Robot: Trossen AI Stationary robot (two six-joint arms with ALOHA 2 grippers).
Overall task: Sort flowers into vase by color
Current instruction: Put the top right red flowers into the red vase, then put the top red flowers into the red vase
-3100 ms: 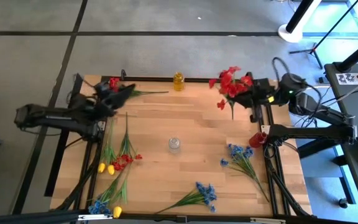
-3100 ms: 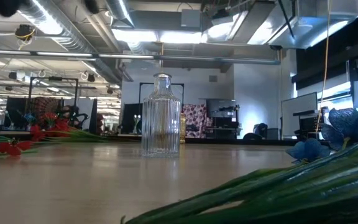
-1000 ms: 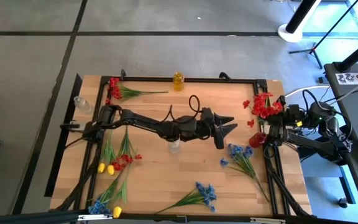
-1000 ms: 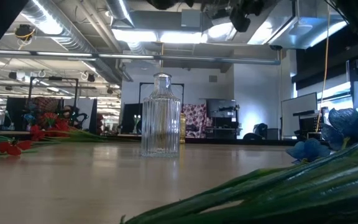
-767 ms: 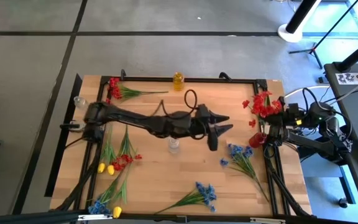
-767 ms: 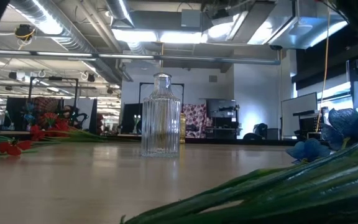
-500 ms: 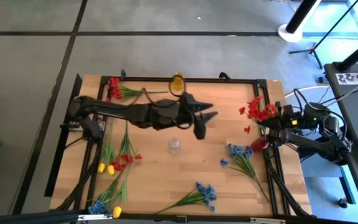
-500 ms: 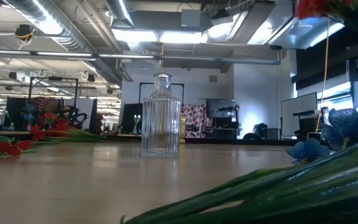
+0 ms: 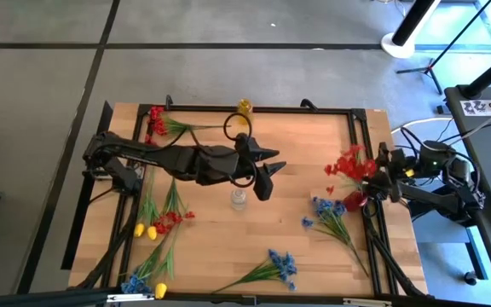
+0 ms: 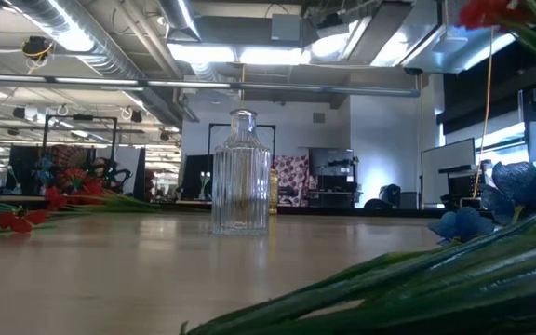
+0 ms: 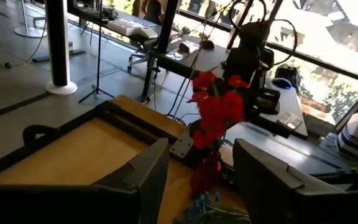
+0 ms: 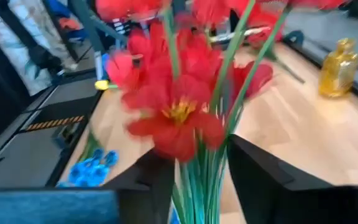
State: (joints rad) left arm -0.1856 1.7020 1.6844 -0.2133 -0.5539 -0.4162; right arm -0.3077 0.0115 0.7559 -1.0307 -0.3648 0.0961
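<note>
Red flowers [image 9: 349,165], between the opening fingers of our right gripper [image 9: 380,177], now hang lower, nearer the red vase [image 9: 354,200]; our left gripper [image 9: 263,173], fingers part open, has pulled back.

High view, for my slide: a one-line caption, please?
Right gripper is releasing red flowers at the table's edge; left gripper hovers open near the clear vase.

A wooden table [image 9: 211,247] holds a clear glass vase [image 9: 239,199] mid-table, a yellow bottle [image 9: 245,107] at its far edge, and scattered flowers [image 9: 276,267].
</note>
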